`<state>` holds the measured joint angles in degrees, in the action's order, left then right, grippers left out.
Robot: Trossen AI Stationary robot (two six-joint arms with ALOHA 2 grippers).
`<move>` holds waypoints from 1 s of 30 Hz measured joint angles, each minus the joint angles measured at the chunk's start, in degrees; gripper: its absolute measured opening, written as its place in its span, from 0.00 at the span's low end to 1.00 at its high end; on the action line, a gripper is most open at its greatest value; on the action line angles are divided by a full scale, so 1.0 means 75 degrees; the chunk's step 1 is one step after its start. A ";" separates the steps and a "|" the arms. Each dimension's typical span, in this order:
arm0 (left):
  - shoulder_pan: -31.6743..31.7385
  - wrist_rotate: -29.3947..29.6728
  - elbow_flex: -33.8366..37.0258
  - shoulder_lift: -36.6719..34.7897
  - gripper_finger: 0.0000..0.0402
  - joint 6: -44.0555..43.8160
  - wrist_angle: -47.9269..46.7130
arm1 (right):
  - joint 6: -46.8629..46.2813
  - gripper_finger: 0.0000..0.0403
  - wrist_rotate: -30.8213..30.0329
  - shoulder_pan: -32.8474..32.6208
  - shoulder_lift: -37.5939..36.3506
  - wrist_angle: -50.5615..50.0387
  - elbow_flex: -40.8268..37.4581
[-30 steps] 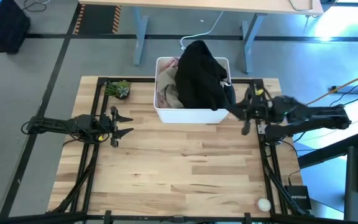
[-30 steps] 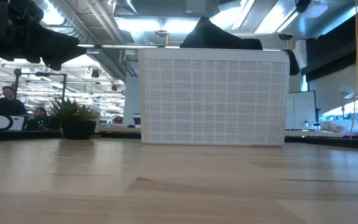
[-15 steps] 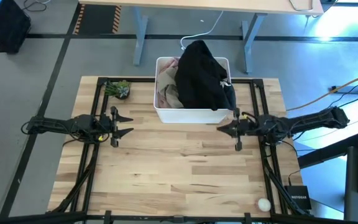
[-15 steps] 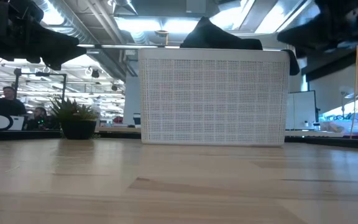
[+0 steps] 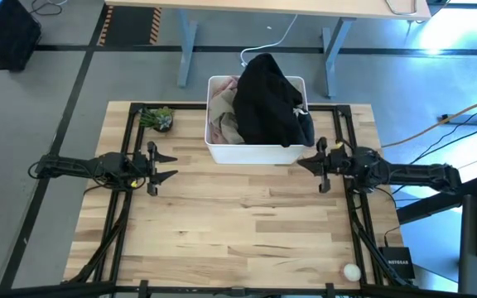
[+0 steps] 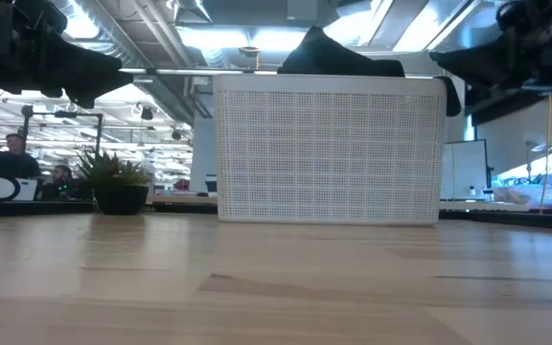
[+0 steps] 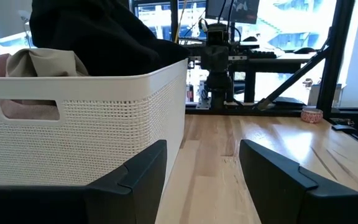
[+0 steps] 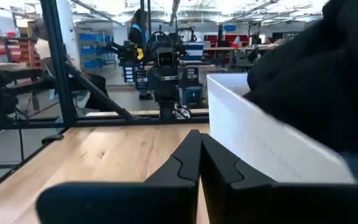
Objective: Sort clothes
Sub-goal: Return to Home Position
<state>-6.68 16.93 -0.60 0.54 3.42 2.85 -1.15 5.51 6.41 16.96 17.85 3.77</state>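
The clothes lie heaped in the white bin (image 5: 255,147) at the table's far middle. A black garment (image 5: 267,108) is piled on top and hangs over the bin's right end. Pale pink and khaki pieces (image 5: 222,120) show at the bin's left end. My left gripper (image 5: 171,165) is open and empty over the table's left side, pointing at the bin (image 7: 73,137). My right gripper (image 5: 299,163) is shut and empty, just in front of the bin's near right corner (image 8: 229,93). Other garments are hidden under the black one.
A small green plant (image 5: 157,118) stands at the far left, beside the bin. A small white round thing (image 5: 351,271) lies at the near right corner. Black frame rails (image 5: 131,124) run along the table's left, right and far sides. People (image 6: 12,153) show far behind the table.
My right gripper has come down by the bin's near right corner. It now points toward the table's left, in front of the bin's near right corner. The clothes and my left gripper have kept still.
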 joint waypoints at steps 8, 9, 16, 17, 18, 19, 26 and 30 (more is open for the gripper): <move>0.0000 0.0000 0.0000 0.0000 0.49 0.0003 0.0000 | 0.0050 0.03 -0.0940 -0.0002 -0.1366 -0.1019 -0.0446; -0.0003 0.0000 0.0000 -0.0003 0.49 0.0001 0.0000 | 0.0077 0.03 -0.1000 0.0000 -0.1522 -0.1185 -0.0446; 0.0000 0.0000 0.0000 -0.0001 0.49 0.0001 0.0000 | 0.0154 0.03 -0.0915 -0.0003 -0.2249 -0.2229 -0.0437; -0.0003 0.0003 0.0003 0.0000 0.49 0.0000 0.0000 | 0.0148 0.03 -0.0751 -0.0003 -0.2240 -0.2325 -0.0434; -0.0003 0.0001 0.0001 0.0000 0.49 0.0000 0.0003 | 0.0075 0.03 -0.0649 -0.0009 -0.2232 -0.2341 -0.0433; -0.0002 -0.0002 0.0000 0.0002 0.49 0.0000 0.0001 | -0.0031 0.03 -0.0569 -0.0009 -0.2244 -0.2336 -0.0430; -0.0003 0.0002 0.0000 0.0006 0.49 0.0000 0.0000 | -0.1220 0.03 -0.0668 -0.0006 -0.2156 -0.2376 -0.0419; -0.0001 0.0001 0.0000 0.0006 0.49 0.0001 0.0000 | -0.1215 0.03 -0.0667 0.0000 -0.2161 -0.2376 -0.0416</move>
<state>-6.69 16.94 -0.60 0.58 3.43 2.85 -10.26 0.51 6.42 0.75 0.03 0.64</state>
